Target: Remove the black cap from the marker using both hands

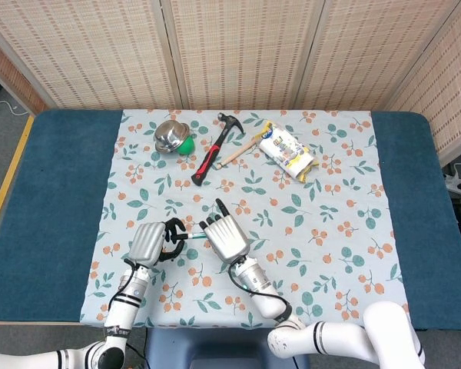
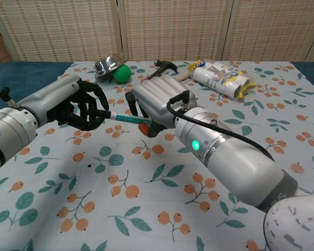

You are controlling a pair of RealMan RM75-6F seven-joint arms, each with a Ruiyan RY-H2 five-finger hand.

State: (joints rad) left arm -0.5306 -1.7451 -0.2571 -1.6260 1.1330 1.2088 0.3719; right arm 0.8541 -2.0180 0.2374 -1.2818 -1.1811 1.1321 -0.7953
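Held level just above the floral-clothed table [image 1: 330,192], the slim green-barrelled marker [image 2: 126,119] spans both hands: the right hand [image 2: 156,103] has its fingers wrapped round the barrel, while the left hand [image 2: 73,102] has its dark fingers closed over the black cap end, partly hiding it

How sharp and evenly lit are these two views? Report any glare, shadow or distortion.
Head view: even, soft light, sharp throughout, only a glint on the steel bowl. Chest view: close-up perspective enlarges the right robot hand and its forearm; soft shadows under both arms, the left robot hand stays sharp, the marker readable.
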